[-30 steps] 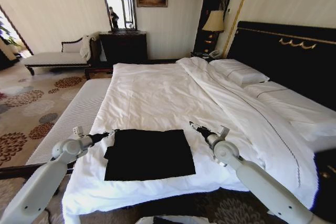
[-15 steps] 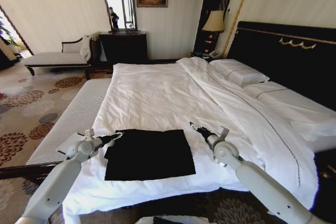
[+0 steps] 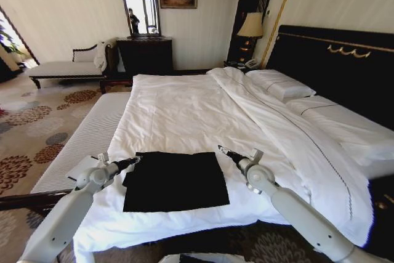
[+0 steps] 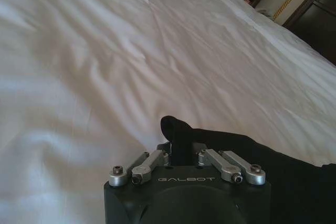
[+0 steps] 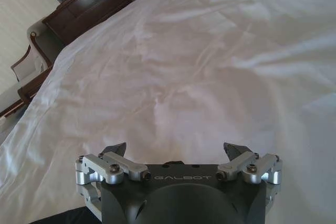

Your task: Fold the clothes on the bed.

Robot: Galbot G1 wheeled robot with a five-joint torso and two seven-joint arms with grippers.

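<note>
The black T-shirt point(image 3: 174, 180) lies partly folded near the foot of the bed point(image 3: 184, 112). The left pincer point(image 3: 134, 161), now drawn in from the edge, is clamped on its corner; the right pincer point(image 3: 221, 149), fingers apart, has edged closer, so another fold looks imminent.

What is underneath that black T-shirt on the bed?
The black T-shirt lies on the bed's white duvet, which shows all around it. The left tool pinches its corner; the right tool hangs open beside it. Anything beneath the shirt itself is covered.

Black "GALBOT"-marked hand point(image 5: 178, 153), silver linkages
</note>
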